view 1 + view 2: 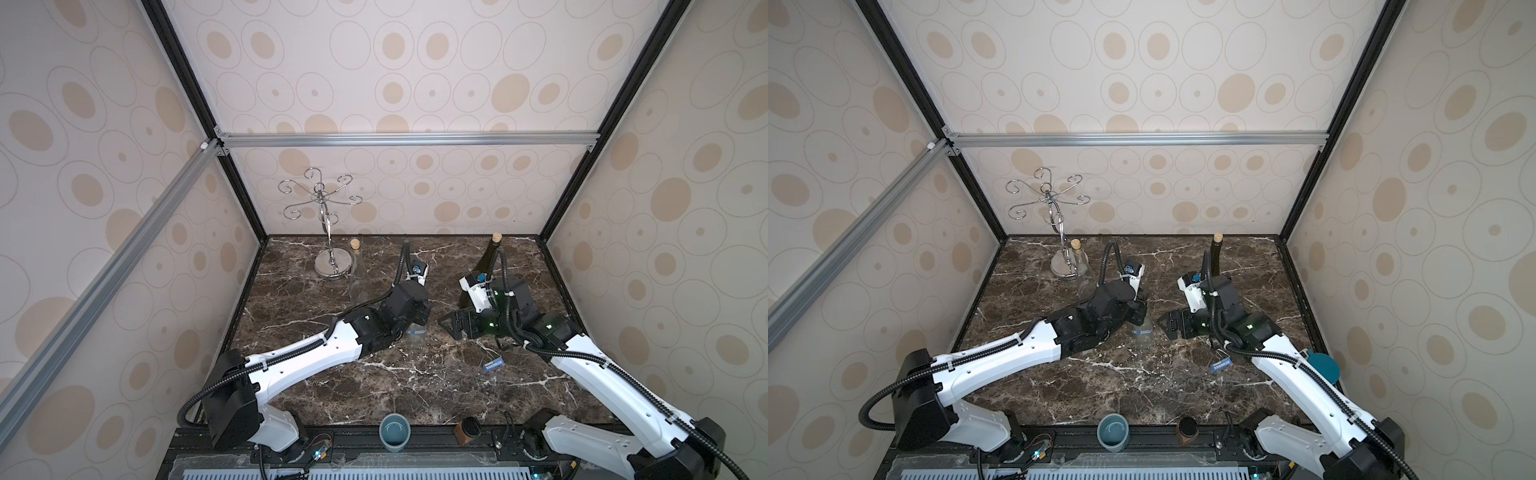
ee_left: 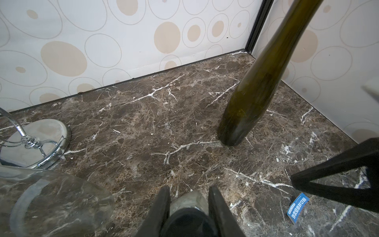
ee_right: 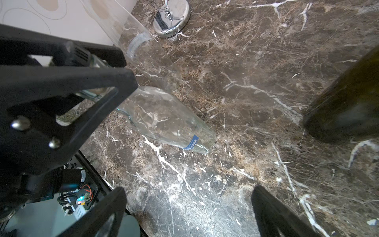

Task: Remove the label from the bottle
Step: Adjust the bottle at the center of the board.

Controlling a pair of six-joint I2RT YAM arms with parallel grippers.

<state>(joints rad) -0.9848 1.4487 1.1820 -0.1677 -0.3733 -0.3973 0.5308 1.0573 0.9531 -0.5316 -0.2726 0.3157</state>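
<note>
Just left of the released right gripper (image 3: 188, 189), the clear bottle (image 3: 164, 121) stands upright, neck clenched in the left gripper (image 2: 189, 191), blue label (image 3: 191, 144) low near its base.

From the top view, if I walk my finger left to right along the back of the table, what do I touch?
Silver hook stand → clear corked bottle → dark green corked bottle.

Clear bottle (image 3: 164, 119), blue label (image 3: 191, 144) — marble table (image 3: 256, 61)
</note>
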